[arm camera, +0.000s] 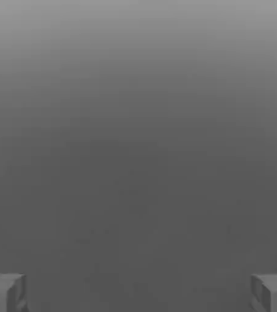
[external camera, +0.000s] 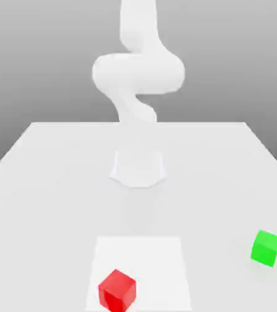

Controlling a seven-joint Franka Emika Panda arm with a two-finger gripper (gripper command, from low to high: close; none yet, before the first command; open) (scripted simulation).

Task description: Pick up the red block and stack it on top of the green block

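Fingers: the two grey fingertips (arm camera: 7, 292) stood far apart at the two sides of the hand view, wide open, with nothing between them. The gripper (arm camera: 138, 294) held nothing.
Table: a big white table (external camera: 43, 183) filled most of the exterior view.
Arm: the white robot arm (external camera: 138, 73) rose from its round base (external camera: 138, 167) near the middle of the table and curled up high.
Square patch: a brighter white square (external camera: 159, 256) lay flat on the table in front of the base.
Red block: the red block (external camera: 117, 290) sat on the table at the near part of that square.
Green block: the green block (external camera: 266, 247) sat on the table, well apart from the red block, toward the exterior view's right.
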